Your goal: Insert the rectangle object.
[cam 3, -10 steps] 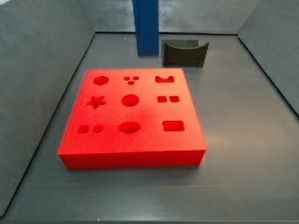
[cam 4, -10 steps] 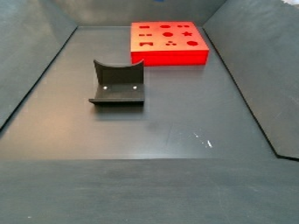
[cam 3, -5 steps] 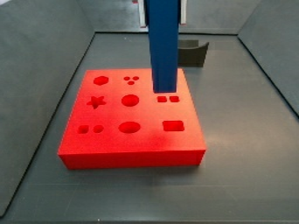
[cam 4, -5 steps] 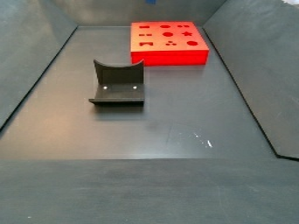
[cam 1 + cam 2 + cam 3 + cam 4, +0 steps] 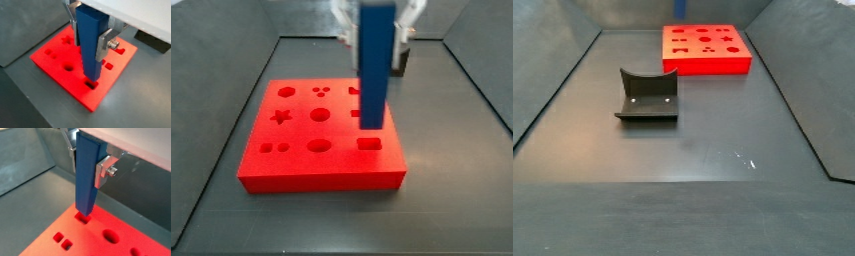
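The red block [image 5: 321, 135] sits flat on the dark floor [image 5: 700, 150], shaped holes facing up; above it the blue rectangle object [image 5: 374, 65] hangs upright, lower end just over a rectangular hole [image 5: 91, 85] near the block's edge; the gripper [image 5: 90, 34] has it clamped between silver fingers [image 5: 105, 41]; the grey curved holder [image 5: 648, 96] stands well apart.

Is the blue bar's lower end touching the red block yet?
Cannot tell. In both wrist views the rectangle object, gripped upright by the end effector, ends right at a hole in the red block; neither view shows a gap or contact plainly.
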Available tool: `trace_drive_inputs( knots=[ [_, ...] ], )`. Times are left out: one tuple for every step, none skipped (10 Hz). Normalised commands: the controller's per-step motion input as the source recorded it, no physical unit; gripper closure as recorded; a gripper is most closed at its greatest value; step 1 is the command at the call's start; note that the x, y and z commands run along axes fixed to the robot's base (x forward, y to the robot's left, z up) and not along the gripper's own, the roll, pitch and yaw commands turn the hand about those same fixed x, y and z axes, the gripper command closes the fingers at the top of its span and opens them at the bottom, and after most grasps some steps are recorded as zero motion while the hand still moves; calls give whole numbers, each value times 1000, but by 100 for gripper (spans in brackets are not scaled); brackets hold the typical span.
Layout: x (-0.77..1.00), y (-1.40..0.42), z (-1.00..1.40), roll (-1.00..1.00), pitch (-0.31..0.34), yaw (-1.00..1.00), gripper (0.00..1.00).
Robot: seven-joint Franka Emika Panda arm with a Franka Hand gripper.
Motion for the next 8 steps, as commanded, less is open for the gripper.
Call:
trace_drive_inputs(
  knots=[
    [20, 0, -23, 0, 0, 0, 100],
    [-69, 0, -683, 0, 0, 331, 100],
    [-29, -77, -637, 0, 0, 703, 100],
    [-34, 0, 0, -110, -36, 40, 100],
    [0, -54, 0, 0, -10, 0, 100],
    [0, 0, -146, 0, -16, 300, 100],
    [-83, 77, -103, 0, -53, 523, 100],
    [0, -31, 0, 0, 0, 0, 100]
  ],
)
